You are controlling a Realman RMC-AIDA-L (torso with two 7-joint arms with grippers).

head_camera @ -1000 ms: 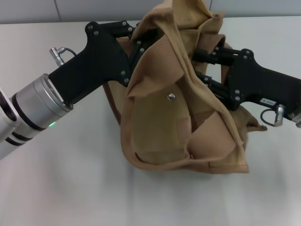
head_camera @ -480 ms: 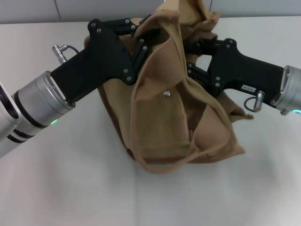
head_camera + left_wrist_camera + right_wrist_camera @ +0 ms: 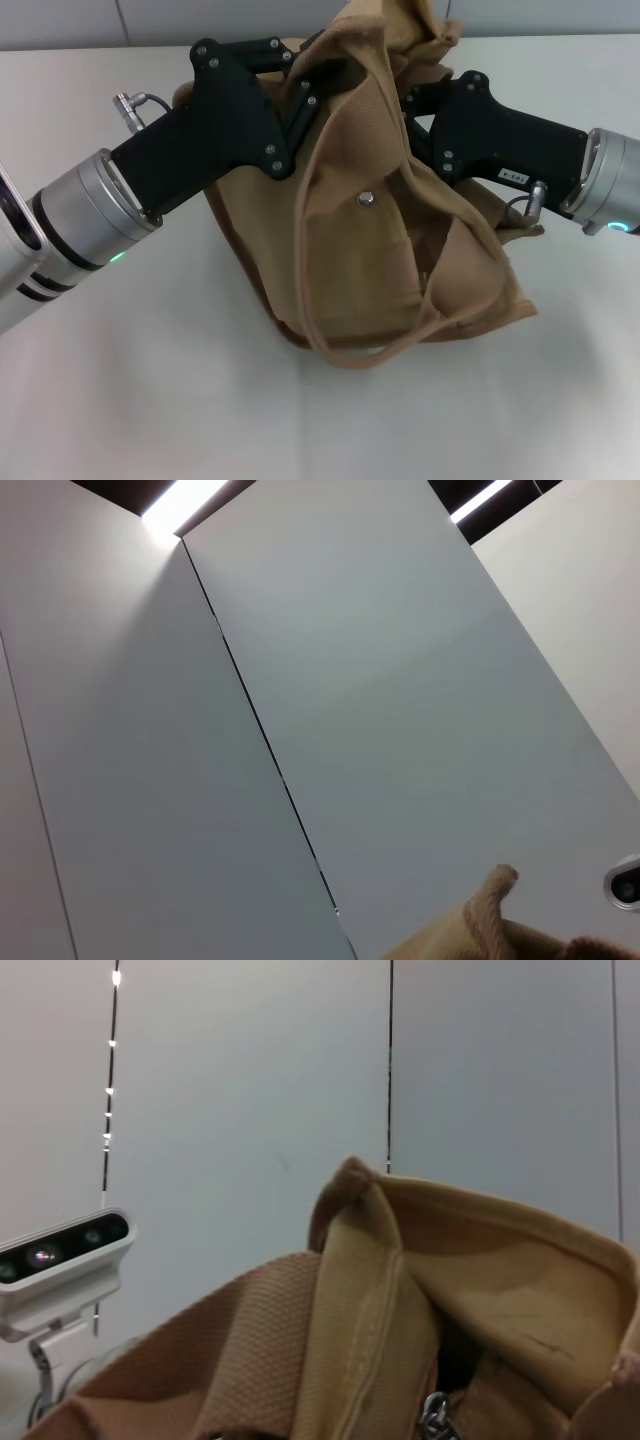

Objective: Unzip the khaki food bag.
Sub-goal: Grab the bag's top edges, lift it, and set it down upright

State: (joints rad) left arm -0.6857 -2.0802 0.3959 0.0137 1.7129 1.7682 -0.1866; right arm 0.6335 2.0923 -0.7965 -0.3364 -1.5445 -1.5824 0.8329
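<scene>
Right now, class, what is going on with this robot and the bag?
Both arms are working on the khaki food bag, which sits crumpled on the white table. The left gripper reaches into its upper left side and the right gripper into its upper right; fabric hides both sets of fingertips. The right wrist view shows a silver zipper pull.

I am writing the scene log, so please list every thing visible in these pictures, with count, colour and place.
food bag: one, khaki, crumpled on the table between both arms
snap: one, silver, on the bag's front
zipper pull: one, silver, at the bag's top edge
table: one, white, under the bag
left gripper: one, black, at the bag's upper left, fingers hidden in fabric
right gripper: one, black, at the bag's upper right, fingers hidden
</scene>
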